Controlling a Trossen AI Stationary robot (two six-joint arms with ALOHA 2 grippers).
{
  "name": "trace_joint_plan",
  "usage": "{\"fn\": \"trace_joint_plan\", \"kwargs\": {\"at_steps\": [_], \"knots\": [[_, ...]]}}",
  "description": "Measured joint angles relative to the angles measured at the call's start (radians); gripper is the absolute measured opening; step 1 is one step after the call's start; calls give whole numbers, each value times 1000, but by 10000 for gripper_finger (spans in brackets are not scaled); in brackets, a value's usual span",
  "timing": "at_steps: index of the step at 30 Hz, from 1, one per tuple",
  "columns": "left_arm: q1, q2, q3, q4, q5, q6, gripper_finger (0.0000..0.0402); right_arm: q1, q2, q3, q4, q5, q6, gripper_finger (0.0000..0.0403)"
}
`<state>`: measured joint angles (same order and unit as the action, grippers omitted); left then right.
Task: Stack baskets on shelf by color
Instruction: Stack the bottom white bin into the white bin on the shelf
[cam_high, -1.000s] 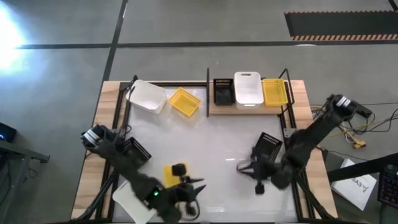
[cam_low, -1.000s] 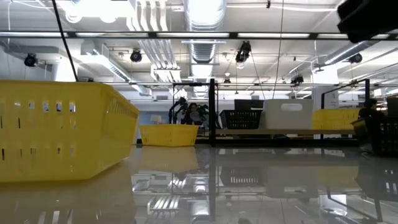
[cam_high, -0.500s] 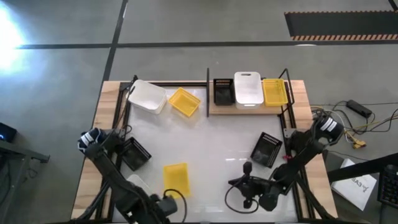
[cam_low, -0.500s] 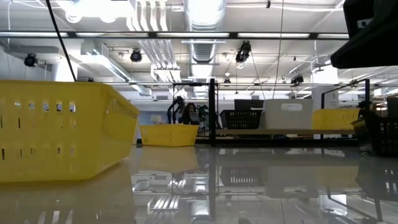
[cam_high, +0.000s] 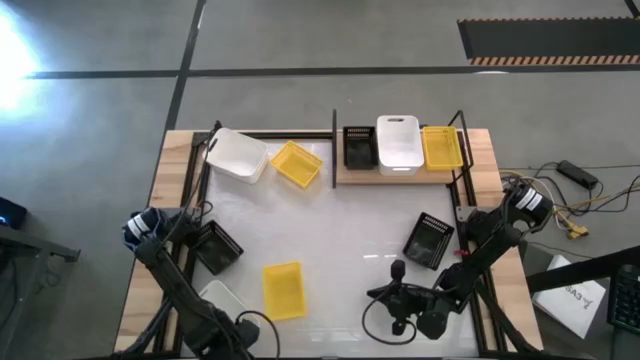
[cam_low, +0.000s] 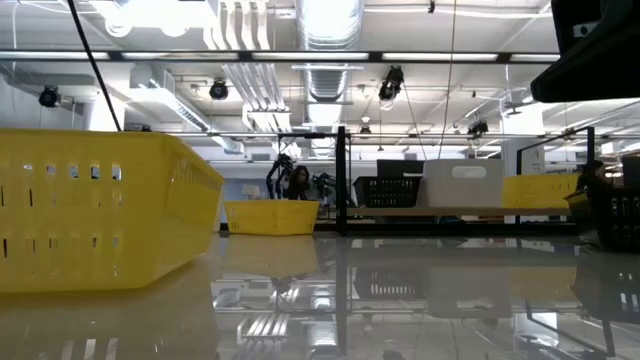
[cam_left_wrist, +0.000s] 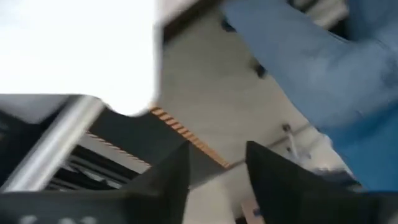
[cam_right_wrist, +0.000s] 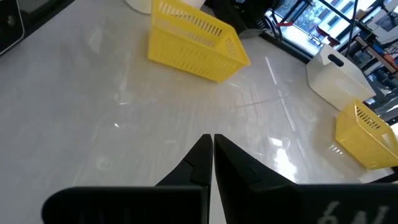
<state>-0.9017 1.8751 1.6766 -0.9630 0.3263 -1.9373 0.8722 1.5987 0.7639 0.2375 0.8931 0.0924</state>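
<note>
Three baskets (cam_high: 400, 146) are set on the shelf (cam_high: 345, 179). Both arms have been pulled back low; the right gripper (cam_right_wrist: 212, 144) is pinched shut and empty, the left gripper's (cam_left_wrist: 217, 163) fingers parted.

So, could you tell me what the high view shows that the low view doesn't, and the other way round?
Only the high view shows both arms, the white basket at the table's back left, and two black baskets off the shelf. Only the low view shows the room's ceiling ducts and lights. Both show the shelf carrying a black, a white and a yellow basket side by side, plus two loose yellow baskets.
</note>
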Motion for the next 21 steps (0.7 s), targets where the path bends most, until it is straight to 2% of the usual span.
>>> {"fn": "trace_joint_plan", "kwargs": {"at_steps": [2,4,8,15,18,21], "knots": [[-10,5,-1,-62,-42,-30,175,0,6,0,1,0,0,9],[-29,13,-1,-121,-129,-48,194,0,15,0,0,-1,1,9],[-62,49,-1,-171,-288,-74,202,0,26,0,0,-2,11,9],[-71,166,17,-180,-314,-42,202,0,33,-1,2,-2,20,9],[-71,202,23,-209,-320,-39,185,0,33,-1,7,-2,20,9],[-71,219,27,-211,-327,-26,131,0,33,-1,8,-2,20,9]]}}
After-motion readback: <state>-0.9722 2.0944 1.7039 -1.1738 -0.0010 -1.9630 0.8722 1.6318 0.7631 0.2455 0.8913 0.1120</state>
